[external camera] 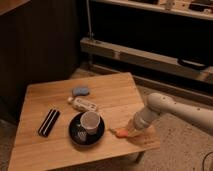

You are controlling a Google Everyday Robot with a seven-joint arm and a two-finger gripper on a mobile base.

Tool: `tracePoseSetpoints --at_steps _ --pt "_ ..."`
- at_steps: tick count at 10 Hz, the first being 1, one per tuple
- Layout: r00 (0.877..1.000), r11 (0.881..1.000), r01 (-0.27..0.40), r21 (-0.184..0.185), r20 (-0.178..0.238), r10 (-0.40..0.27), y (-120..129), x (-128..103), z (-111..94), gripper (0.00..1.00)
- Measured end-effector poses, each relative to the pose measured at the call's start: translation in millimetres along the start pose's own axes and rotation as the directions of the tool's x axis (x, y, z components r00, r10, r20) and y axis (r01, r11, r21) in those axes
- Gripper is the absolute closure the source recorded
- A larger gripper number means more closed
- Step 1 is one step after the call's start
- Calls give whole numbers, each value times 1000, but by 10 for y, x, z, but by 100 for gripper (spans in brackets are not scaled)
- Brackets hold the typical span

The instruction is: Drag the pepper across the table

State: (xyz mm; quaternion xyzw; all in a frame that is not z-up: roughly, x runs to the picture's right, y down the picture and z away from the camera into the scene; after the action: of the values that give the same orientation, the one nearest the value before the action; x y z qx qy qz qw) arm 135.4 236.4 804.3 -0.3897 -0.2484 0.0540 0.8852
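The small orange pepper (120,132) lies on the light-brown wooden table (115,90) near its front right corner, right of the black plate. My gripper (131,129) comes in from the right on a white arm (172,110) and sits low over the table, right against the pepper's right end. The gripper's tip hides part of the pepper.
A black plate (75,137) holds a pale cup (90,122) left of the pepper. A whitish wrapped packet (84,104) and a blue-grey object (80,91) lie behind it. A black flat box (49,122) lies at the left. The table's right edge is close to the gripper.
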Motion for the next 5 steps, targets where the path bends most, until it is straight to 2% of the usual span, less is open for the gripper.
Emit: tracePoseSetpoints --at_steps 5 --pt "1000 1000 -9 -15 -10 9 7 18 28 61"
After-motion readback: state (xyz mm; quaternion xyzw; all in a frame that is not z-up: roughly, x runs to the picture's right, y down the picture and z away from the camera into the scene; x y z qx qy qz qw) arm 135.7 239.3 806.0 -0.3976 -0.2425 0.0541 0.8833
